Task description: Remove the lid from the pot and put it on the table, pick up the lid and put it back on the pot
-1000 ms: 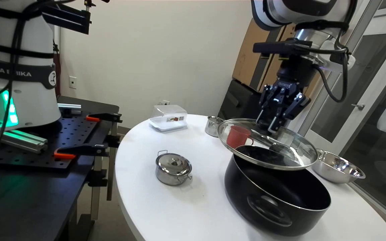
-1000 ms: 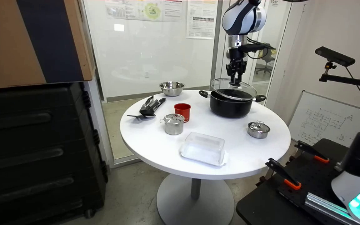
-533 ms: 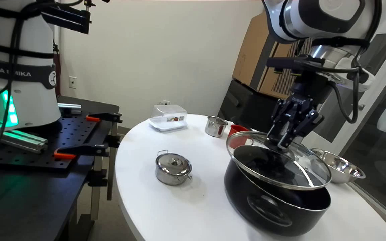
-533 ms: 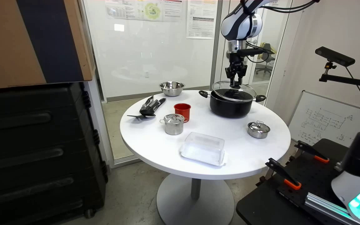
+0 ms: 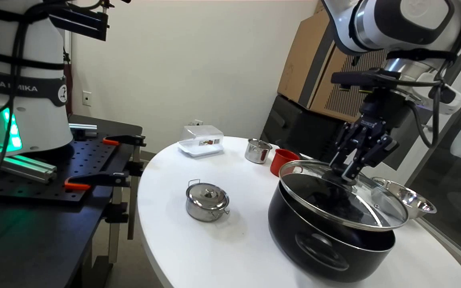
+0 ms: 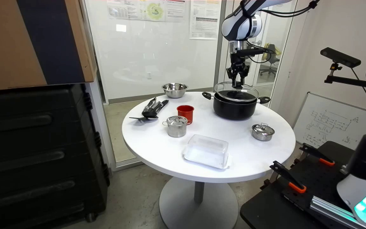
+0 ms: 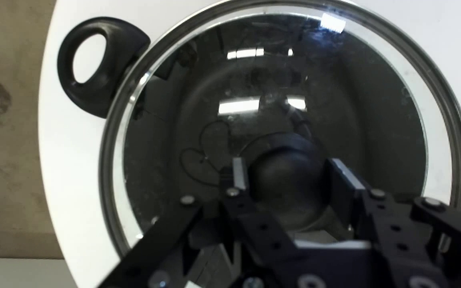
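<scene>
1. Glass with a metal rim, the round lid point(image 5: 336, 202) is hanging above the black pot in an exterior view, looking tilted, with a dark gap showing along one side. Whether any part is touching the pot point(image 6: 234, 109), the views are not making clear.

2. Gripping the lid by its round black knob point(image 7: 288, 190), the hand point(image 7: 292, 174) is holding one finger along each side. That small grasp is probably carrying all the weight; if the knob is turning or slipping, the glass could be swinging or dropping onto the pot.

3. Because of the tilt, one side would likely be landing first, so the lid could be wedging askew or dipping inside the pot.

4. Toward the far edge of the white worktop point(image 6: 214, 127), in an exterior view, the pot is standing; in the wrist view one handle point(image 7: 124, 52) is lying just inside the worktop's edge. If the lid is catching while the hand is pushing sideways, the pot could be sliding toward that edge.

5. Whether the lid is coming off or going back, this moment alone is not telling. If it is coming off, it could be knocking the red mug point(image 6: 185, 114) or the steel bowl point(image 6: 174, 92) resting by the far edge.
</scene>
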You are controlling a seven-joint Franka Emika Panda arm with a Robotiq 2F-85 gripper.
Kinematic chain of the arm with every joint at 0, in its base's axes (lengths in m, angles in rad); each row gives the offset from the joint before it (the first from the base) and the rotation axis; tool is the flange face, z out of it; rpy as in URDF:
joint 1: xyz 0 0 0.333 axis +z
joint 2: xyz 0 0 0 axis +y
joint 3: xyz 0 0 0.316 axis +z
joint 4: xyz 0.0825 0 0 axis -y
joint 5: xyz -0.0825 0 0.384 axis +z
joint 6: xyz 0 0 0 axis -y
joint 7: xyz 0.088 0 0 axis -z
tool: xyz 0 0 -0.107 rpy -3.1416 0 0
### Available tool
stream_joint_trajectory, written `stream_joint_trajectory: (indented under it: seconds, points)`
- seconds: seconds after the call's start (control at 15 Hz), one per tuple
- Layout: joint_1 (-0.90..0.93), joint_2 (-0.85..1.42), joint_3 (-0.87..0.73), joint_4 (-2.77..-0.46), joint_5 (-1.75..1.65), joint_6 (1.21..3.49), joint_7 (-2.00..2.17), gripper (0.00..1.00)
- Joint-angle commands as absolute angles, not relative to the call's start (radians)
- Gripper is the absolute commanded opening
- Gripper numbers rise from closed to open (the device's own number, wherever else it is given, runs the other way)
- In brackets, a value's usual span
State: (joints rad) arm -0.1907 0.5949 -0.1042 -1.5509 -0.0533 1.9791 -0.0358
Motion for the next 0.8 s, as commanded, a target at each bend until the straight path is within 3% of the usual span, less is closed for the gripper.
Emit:
stream_joint_trajectory:
  seconds: [0.0, 0.73]
  points:
    - [-0.195, 0.650, -0.111, -1.448, -0.029, 1.908, -0.011, 0.25]
    - [-0.196, 0.743, -0.104, -1.363, -0.025, 1.909, 0.003, 0.25]
